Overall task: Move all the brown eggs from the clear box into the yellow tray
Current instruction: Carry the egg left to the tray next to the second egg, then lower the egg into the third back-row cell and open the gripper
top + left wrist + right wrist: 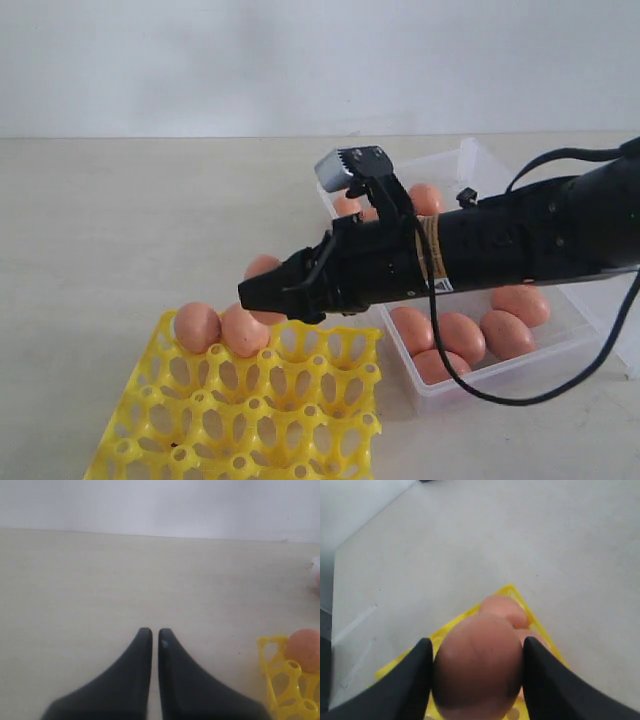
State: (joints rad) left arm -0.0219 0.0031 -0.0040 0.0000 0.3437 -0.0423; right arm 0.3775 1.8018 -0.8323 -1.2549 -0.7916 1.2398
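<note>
From where I stand, the carry-and-place step is in hand: the right gripper [262, 292] reaches across from 3 o'clock, its fingers [410, 680] spread fairly wide and clamped on either side of one brown egg [262, 266]. That held egg hangs just over the far edge of the yellow tray [250, 420], which lies at about 7 o'clock on the table [120, 220]. Two seated eggs [197, 326] fill cells along that far row, and the held one sits at roughly 1 o'clock from them. The clear box [556, 350] at 4 o'clock holds several remaining eggs [460, 335], so I judge the job far from finished. Next, I think, the egg must be lined up over an empty cup beside its neighbours, lowered gently without knocking them, then released. The left gripper [151, 632] hovers over bare table, its fingers nearly together, holding nothing.
</note>
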